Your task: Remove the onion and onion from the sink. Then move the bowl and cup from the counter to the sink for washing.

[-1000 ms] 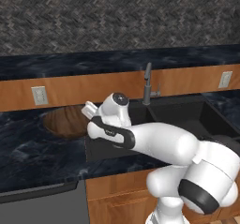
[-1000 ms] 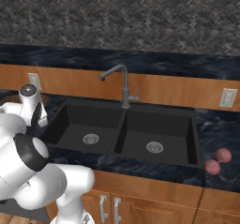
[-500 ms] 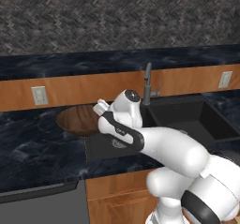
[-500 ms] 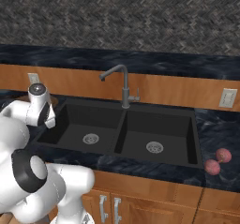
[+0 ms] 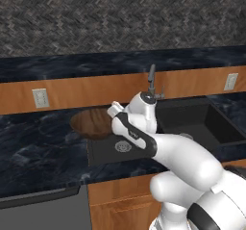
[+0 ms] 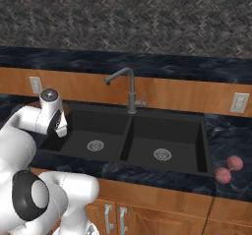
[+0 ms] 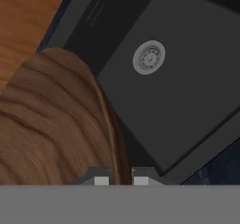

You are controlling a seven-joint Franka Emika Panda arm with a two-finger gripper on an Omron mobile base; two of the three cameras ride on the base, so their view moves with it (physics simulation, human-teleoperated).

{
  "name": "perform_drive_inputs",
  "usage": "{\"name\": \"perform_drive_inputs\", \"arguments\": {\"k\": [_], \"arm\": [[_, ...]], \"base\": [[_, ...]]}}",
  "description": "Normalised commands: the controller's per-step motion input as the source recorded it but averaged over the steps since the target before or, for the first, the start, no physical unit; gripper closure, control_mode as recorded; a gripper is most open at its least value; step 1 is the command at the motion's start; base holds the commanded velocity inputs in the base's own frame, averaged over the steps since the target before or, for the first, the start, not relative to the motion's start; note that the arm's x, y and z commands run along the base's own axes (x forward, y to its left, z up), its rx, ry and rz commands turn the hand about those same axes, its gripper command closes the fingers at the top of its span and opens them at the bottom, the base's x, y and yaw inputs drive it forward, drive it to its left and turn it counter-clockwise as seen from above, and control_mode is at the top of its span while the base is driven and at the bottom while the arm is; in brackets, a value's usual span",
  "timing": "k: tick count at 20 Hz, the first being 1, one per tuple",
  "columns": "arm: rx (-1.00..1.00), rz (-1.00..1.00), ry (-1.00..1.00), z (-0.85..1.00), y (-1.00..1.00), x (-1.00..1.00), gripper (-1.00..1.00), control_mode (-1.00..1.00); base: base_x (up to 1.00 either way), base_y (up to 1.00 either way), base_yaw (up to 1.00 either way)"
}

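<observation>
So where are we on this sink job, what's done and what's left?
Both onions sit on the counter right of the sink, so that part looks done. The gripper is pinched on the rim of the bowl, carrying it over the left basin. The cup comes next.

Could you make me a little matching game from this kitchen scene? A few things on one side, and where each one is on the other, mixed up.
Things:
1. onions
2. bowl
3. faucet
4. drains

Places:
A. at the sink's back edge, between the two basins
B. on the counter right of the sink
C. on the basin floors, one in each
D. in the gripper, at the left basin's edge

Pairs: 1-B, 2-D, 3-A, 4-C
</observation>
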Motion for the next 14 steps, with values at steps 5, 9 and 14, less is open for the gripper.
{"name": "perform_drive_inputs", "arguments": {"k": [5,9,14], "arm": [[0.0,-0.04,0.06,0.0,-0.39,0.0,1.0,-1.0],[0.0,-0.05,0.05,0.0,-0.37,0.0,1.0,-1.0],[-0.01,-0.04,0.06,-0.01,-0.33,0.0,1.0,-1.0]], "base": [[0.0,0.0,0.0],[0.0,0.0,0.0],[0.0,0.0,0.0]]}}
